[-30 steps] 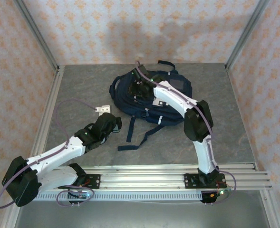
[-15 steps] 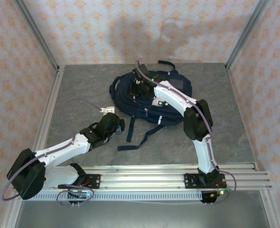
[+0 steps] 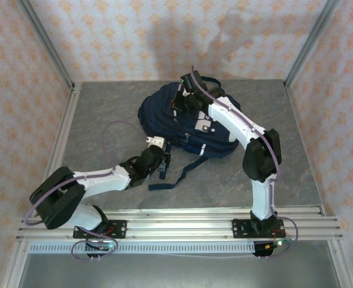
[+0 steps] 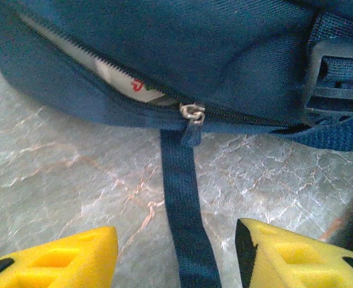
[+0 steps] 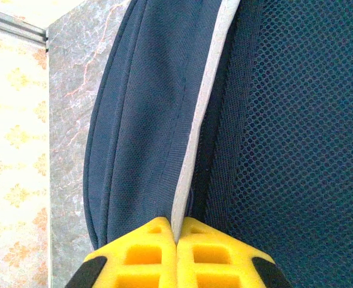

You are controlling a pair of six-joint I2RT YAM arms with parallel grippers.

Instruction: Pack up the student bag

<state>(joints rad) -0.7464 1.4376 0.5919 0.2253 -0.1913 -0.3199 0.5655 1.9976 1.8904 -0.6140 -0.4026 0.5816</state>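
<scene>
Jaws of the left gripper (image 4: 175,243) stand apart at the lower edge, a dark strap (image 4: 183,198) between them. The right gripper (image 5: 177,233) is pinched closed where the pale stripe (image 5: 203,108) ends (any caught fabric is hidden). The student bag (image 3: 164,117) lies centre-frame, cropped in both wrist views.

The left tool (image 3: 159,158) has come across the table (image 3: 98,114) to the near edge of the student bag (image 3: 164,117) — the right tool (image 5: 177,240) has shifted toward its far side and closed on the light stripe (image 5: 195,129).
</scene>
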